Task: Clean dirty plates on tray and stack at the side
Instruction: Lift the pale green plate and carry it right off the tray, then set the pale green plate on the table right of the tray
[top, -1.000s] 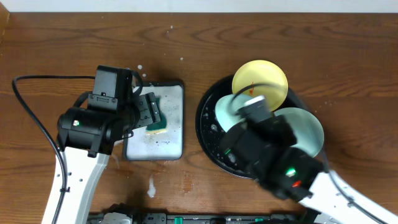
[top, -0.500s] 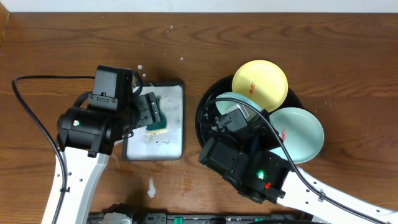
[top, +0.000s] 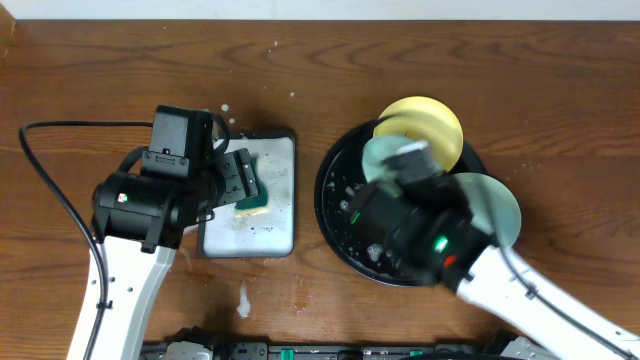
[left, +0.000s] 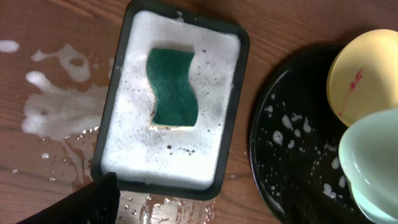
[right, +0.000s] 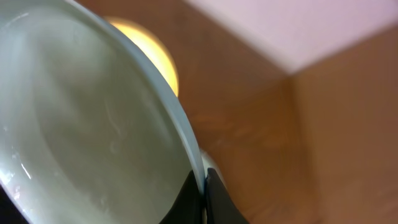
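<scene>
The right gripper (right: 200, 191) pinches the rim of a mint plate (right: 81, 124), its jaws narrowed on that edge, and holds it over the middle of the black tray (top: 327, 190). The yellow plate (top: 428, 120) lies at the tray's far edge. The second mint plate (top: 497, 205) lies at its right edge. Left of the tray, the left gripper (left: 204, 186) hangs with jaws wide above the green sponge (left: 174, 87) on the foamy white tray (left: 134, 149).
</scene>
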